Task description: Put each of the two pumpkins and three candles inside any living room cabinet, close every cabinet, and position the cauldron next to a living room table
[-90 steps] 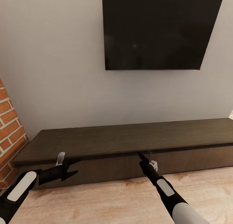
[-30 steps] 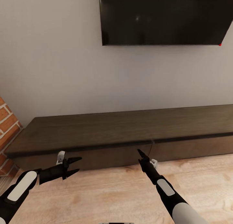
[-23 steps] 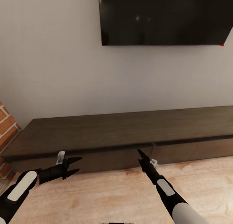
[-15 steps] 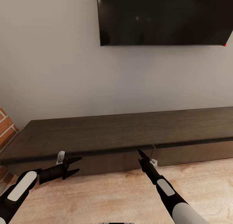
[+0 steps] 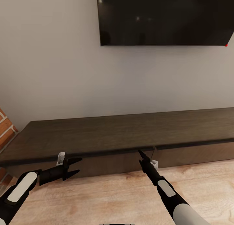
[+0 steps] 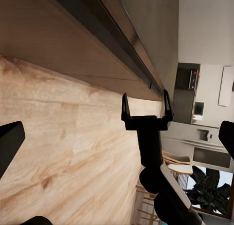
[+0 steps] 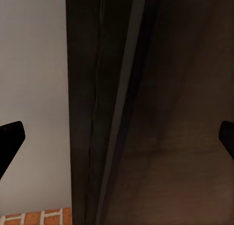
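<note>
The long, low dark-brown cabinet (image 5: 123, 132) runs along the wall ahead, and its plain fronts sit flush and shut. My left gripper (image 5: 74, 166) is open and empty, hovering over the floor just short of the cabinet's left part. My right gripper (image 5: 140, 153) points at the cabinet front beside the seam between two fronts. It is open with nothing between its fingers, as the left wrist view shows (image 6: 146, 105). The right wrist view looks closely along the cabinet's top edge and front (image 7: 170, 113). The pumpkins, candles, cauldron and table are out of view.
A black TV (image 5: 162, 17) hangs on the grey wall above the cabinet. A brick wall (image 5: 6, 127) closes the left end. Light wood floor (image 5: 107, 195) stretches under both arms. Far off, the left wrist view shows a kitchen and a potted plant (image 6: 209, 193).
The whole picture has shifted, with the cabinet higher and the brick wall sliding out to the left, so the camera moved. Both arms keep their pose and both grippers stay open.
</note>
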{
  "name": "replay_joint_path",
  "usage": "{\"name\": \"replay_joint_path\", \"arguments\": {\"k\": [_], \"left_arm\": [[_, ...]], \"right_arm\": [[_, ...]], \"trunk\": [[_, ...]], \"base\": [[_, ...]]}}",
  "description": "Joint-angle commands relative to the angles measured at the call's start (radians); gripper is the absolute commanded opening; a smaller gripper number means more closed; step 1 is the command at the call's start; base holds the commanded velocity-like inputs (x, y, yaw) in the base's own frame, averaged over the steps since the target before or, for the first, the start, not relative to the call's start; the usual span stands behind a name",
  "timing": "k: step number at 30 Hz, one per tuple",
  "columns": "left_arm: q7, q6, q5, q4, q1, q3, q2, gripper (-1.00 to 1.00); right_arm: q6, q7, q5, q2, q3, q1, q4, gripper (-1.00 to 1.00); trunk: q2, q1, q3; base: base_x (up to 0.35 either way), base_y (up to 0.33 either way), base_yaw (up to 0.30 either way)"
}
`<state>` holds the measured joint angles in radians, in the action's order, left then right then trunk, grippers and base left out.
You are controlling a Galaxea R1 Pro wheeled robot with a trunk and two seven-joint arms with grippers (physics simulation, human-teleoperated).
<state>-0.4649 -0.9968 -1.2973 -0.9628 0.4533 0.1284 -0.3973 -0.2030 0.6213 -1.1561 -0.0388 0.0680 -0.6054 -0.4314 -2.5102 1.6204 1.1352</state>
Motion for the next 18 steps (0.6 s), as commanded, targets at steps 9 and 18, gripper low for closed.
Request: {"name": "replay_joint_path", "arguments": {"k": [9,18], "left_arm": [[-0.008,0.000,0.004,0.002,0.001,0.002,-0.001,1.00],[-0.008,0.000,0.004,0.003,0.001,0.001,-0.002,1.00]], "right_arm": [[-0.003,0.003,-0.005,-0.001,0.006,-0.001,0.000,1.00],[-0.003,0.003,-0.005,-0.001,0.006,-0.001,0.000,1.00]], "trunk": [[0.000,0.000,0.001],[0.000,0.000,0.001]], "base": [[0.038,0.000,0.000],[0.032,0.000,0.000]]}}
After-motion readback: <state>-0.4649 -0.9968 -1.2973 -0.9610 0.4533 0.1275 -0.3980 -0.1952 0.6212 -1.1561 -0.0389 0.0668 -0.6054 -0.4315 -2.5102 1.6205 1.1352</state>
